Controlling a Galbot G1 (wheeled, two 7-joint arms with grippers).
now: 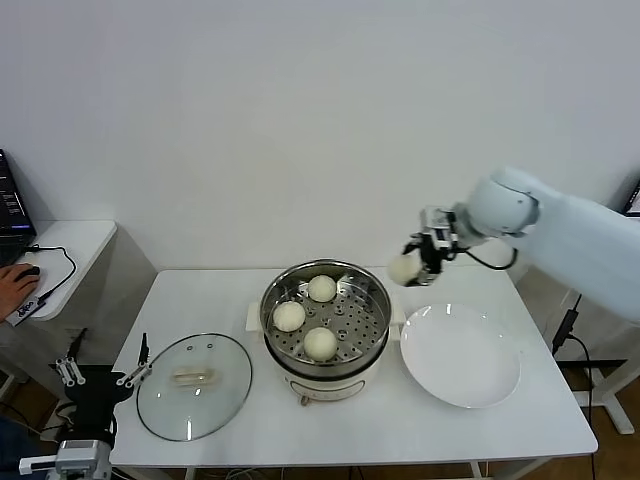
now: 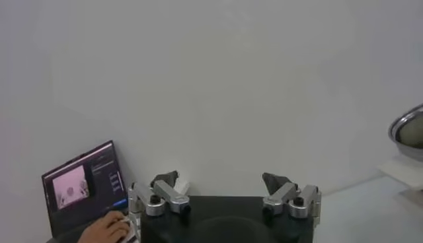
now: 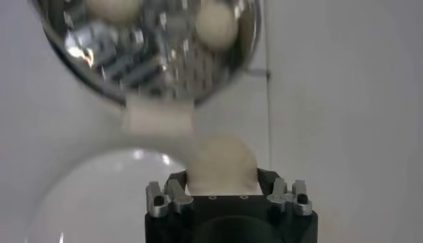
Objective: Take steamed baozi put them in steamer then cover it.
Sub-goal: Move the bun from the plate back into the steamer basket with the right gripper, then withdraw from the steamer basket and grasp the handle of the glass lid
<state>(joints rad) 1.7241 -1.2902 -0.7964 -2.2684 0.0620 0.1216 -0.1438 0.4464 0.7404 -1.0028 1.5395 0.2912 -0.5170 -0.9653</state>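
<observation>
**Last bun going in, don't rush the drop**

The right end effector (image 1: 412, 262) is gripping the fourth bun (image 1: 403, 269) in the air, just off the steamer's (image 1: 325, 320) right rim, above the plate (image 1: 461, 355). Three buns are sitting on the tray already, so I'd be aiming for the open spot and lowering before letting go. The lid (image 1: 194, 385) is waiting on the desk (image 1: 400, 430) to the left. The left end effector (image 2: 225, 198) is hanging open and idle off the desk's left edge.
</observation>
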